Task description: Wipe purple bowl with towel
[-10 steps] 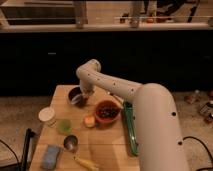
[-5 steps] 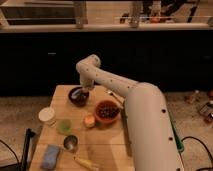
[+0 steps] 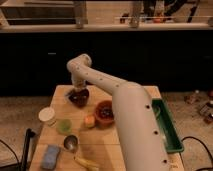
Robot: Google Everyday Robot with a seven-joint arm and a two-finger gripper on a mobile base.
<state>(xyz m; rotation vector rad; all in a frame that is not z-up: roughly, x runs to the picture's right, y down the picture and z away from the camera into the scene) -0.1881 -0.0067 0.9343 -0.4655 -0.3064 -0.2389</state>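
The purple bowl [image 3: 79,98] is small, round and dark maroon, and sits on the wooden table [image 3: 125,150] at the far left-centre. My white arm reaches over the table from the right foreground. My gripper [image 3: 77,90] hangs straight down over the bowl, right at its rim or inside it. I cannot make out a towel in the gripper. A blue-grey folded cloth [image 3: 50,156] lies at the table's front left corner.
An orange-red bowl [image 3: 104,113] with dark contents stands right of the purple bowl. A small orange fruit [image 3: 89,120], a green cup [image 3: 64,126], a white cup [image 3: 47,116], a metal cup [image 3: 70,143] and a banana [image 3: 86,163] lie nearby. A green tray [image 3: 170,131] is at the right edge.
The arm's elbow has swung to the left, and the gripper has stayed over the purple bowl, shifting slightly.
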